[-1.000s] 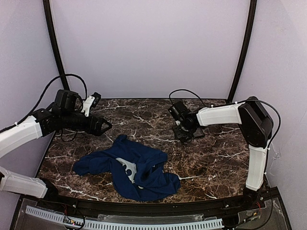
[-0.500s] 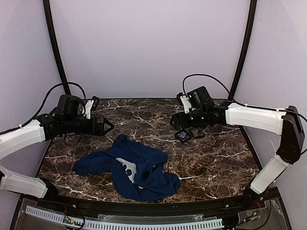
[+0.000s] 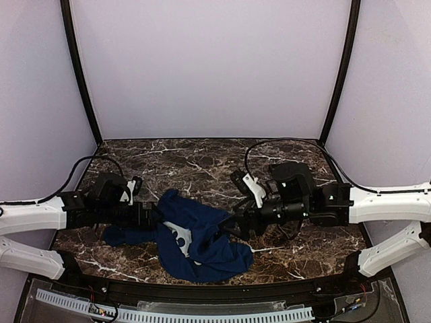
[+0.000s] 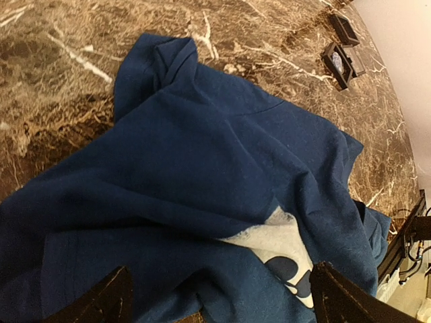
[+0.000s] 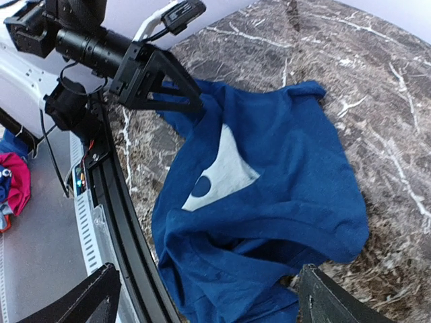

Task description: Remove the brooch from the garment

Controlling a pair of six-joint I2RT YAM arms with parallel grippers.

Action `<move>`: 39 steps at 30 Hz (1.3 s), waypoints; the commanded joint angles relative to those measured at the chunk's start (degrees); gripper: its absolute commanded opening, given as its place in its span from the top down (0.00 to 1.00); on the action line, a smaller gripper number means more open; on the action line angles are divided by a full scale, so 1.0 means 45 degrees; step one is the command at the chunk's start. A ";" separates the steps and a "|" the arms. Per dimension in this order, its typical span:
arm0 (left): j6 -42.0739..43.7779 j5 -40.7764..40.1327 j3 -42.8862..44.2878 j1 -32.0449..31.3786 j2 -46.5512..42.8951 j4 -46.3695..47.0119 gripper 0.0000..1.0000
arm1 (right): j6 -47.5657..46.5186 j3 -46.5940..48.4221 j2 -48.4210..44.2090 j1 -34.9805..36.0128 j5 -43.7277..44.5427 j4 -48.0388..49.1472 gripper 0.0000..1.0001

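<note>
The garment [image 3: 195, 239], a dark navy T-shirt with a pale grey print [image 3: 180, 235], lies crumpled on the marble table. My left gripper [image 3: 151, 216] is open at its left edge, with its fingers wide apart over the cloth in the left wrist view [image 4: 222, 303]. My right gripper [image 3: 229, 225] is open at the shirt's right edge, low over the folds [image 5: 209, 303]. No brooch shows on the cloth. A tiny pale glinting piece [image 4: 337, 62], seemingly the brooch, lies in a small black square tray [image 4: 348, 67] beyond the shirt.
A second black tray [image 4: 343, 28] sits just behind the first. In the top view the right arm [image 3: 337, 205] hides both trays. The black front rail [image 5: 114, 222] runs close under the shirt's near edge. A red cloth [image 5: 17, 182] lies off the table.
Both arms have dropped low and closed in on the shirt. The right gripper left the trays at the back right and swung to the shirt's right edge; the left came to its left edge.
</note>
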 commanded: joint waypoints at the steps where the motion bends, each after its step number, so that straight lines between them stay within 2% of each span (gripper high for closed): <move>1: -0.1543 -0.0091 -0.0820 -0.0348 -0.0385 0.0993 0.07 | 0.0869 -0.0562 0.0292 0.1230 0.1078 0.0789 0.09; 7: -0.1888 0.0252 -0.1145 -0.0598 0.0431 0.1368 0.06 | 0.0756 0.0820 0.2665 0.2901 0.2932 0.0336 0.11; 12: -0.1568 -0.1112 -0.1305 -0.0731 0.0890 0.1170 0.08 | 0.0561 0.2255 0.4723 0.3690 0.3574 0.0136 0.12; 16: -0.1376 -0.1531 -0.1346 -0.0732 0.1398 0.1304 0.24 | 0.0978 0.3433 0.6071 0.4009 0.5113 -0.0755 0.22; 19: -0.1506 -0.2118 -0.1494 -0.0732 0.1611 0.1547 0.32 | 0.1380 0.3683 0.6496 0.4006 0.6080 -0.1348 0.38; 24: -0.1668 -0.2679 -0.1945 -0.0732 0.1612 0.2224 0.56 | 0.1332 0.3563 0.6512 0.3985 0.5704 -0.1264 0.52; 27: -0.1568 -0.2805 -0.1965 -0.0731 0.1757 0.2332 0.69 | 0.1468 0.3728 0.6748 0.3997 0.5698 -0.1467 0.72; 31: -0.1361 -0.2955 -0.1935 -0.0713 0.1836 0.2451 0.93 | 0.1854 0.3784 0.6586 0.3686 0.5927 -0.1540 0.99; 33: -0.1021 -0.3076 -0.1759 -0.0698 0.1727 0.2387 0.98 | 0.2064 0.3714 0.6250 0.3293 0.6004 -0.1599 1.00; 39: 0.0531 -0.3231 -0.1019 0.0185 0.0670 0.1467 0.99 | 0.2034 0.3468 0.4793 0.1558 0.6560 -0.1847 1.00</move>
